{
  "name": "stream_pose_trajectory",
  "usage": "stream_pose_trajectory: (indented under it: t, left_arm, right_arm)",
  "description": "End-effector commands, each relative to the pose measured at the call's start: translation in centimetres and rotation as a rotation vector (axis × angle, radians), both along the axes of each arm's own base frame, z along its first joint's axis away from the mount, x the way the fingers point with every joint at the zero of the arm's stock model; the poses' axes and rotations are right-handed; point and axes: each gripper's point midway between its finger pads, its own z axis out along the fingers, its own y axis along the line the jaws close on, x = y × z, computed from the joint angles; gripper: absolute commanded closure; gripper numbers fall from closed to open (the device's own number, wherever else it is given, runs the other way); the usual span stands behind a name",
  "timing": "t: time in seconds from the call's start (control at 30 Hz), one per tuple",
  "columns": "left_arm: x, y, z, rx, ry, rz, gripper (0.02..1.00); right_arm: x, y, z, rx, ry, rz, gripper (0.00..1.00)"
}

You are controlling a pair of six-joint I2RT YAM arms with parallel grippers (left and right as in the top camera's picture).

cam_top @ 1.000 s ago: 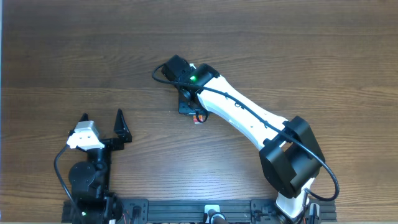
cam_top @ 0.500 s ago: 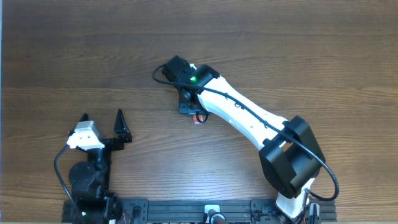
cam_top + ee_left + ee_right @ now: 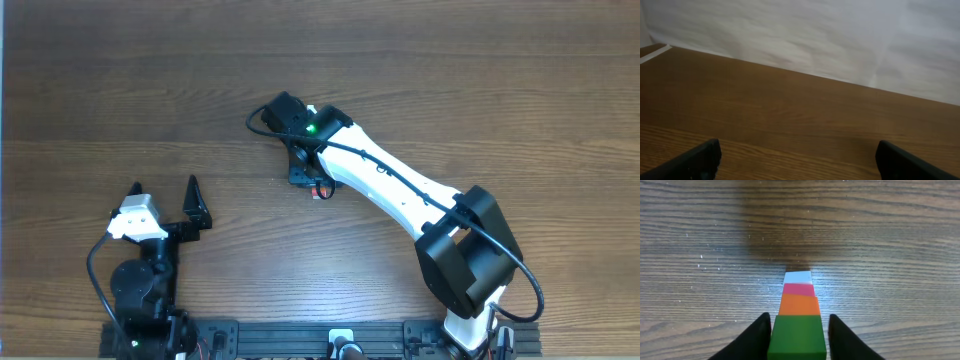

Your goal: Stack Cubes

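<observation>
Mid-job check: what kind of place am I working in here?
Likely a lab or test bench: a wood-grain table, a plain white wall behind it, and a stack of coloured cubes that looks like a practice prop.

No text, labels, numbers or signs can be read anywhere.

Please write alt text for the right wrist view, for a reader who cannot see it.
A stack of four cubes stands on a wooden table, seen from above: green cube on top, then orange, pink and white at the bottom. The right claw sits around the green cube.
</observation>
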Motion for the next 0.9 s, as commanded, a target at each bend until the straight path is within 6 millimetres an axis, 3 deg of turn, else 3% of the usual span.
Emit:
stream_pose_trajectory:
  t: [0.03, 0.17, 0.3, 0.4, 0.57, 0.7, 0.77, 0.9]
  left_arm:
    - [0.0, 0.1, -0.3, 0.012, 0.001, 0.002, 0.018]
    - [0.0, 0.1, -0.3, 0.012, 0.001, 0.002, 0.018]
    - [0.0, 0.1, -0.3, 0.012, 0.001, 0.002, 0.018]
    - [0.0, 0.1, -0.3, 0.012, 0.001, 0.002, 0.018]
    - [0.0, 0.1, -0.3, 0.012, 0.001, 0.002, 0.020]
    - [0.0, 0.1, -0.3, 0.012, 0.002, 0.002, 0.020]
    - [0.0, 0.1, -0.3, 0.012, 0.001, 0.002, 0.018]
    - [0.0, 0.1, -0.3, 0.012, 0.001, 0.002, 0.018]
  right_arm:
    - [0.2, -0.4, -0.2, -0.011, -0.005, -0.011, 0.500]
    - [0.2, -0.4, -0.2, -0.011, -0.006, -0.011, 0.224]
    - [0.3, -0.4, 0.0, -0.010, -0.009, -0.011, 0.009]
    - [0.8, -0.5, 1.0, -0.009, -0.015, 0.005, 0.007]
    - [3.7, -1.0, 7.4, 0.014, -0.079, 0.046, 0.009]
    - [5.9, -2.2, 10.1, 0.023, -0.095, 0.036, 0.007]
    - [7.4, -2.4, 9.4, 0.028, -0.068, 0.032, 0.009]
    - [8.8, -1.6, 5.8, 0.045, -0.007, 0.059, 0.009]
